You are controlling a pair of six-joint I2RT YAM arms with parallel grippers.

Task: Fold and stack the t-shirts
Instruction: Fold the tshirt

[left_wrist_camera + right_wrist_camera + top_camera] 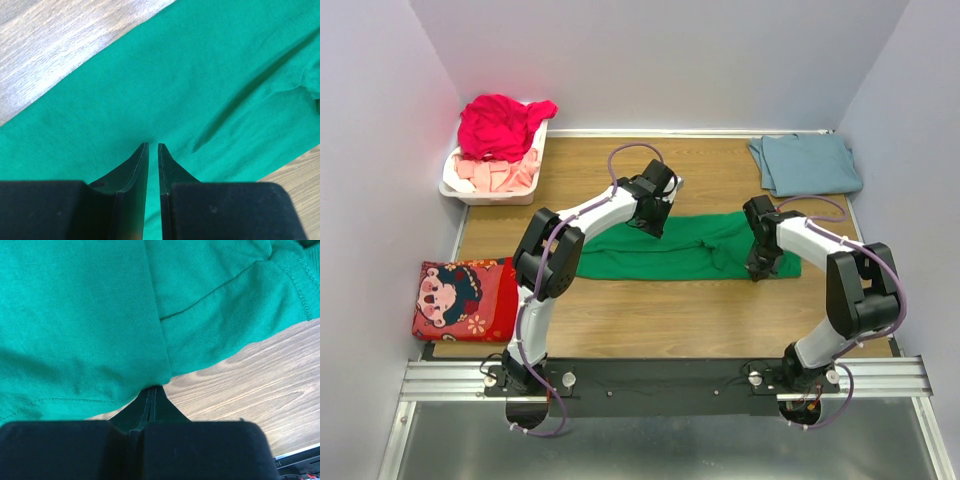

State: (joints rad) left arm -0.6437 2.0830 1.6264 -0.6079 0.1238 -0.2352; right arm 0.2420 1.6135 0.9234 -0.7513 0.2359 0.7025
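There are one bright green cotton t-shirt [650,258], one folded blue-grey t-shirt [807,165], one white plastic basket [485,197], and one red cartoon-printed cushion [465,298].

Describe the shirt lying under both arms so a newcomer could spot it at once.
On the wooden table, look to the middle, between the white basket at the far left and the folded blue-grey shirt at the far right. The green t-shirt lies there as a long strip running left to right, the only green cloth in view.

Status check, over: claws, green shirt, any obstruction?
Both shut: left claw empty above green t-shirt, right claw at its near edge. Shirt flat, long band. Nothing lies on it.
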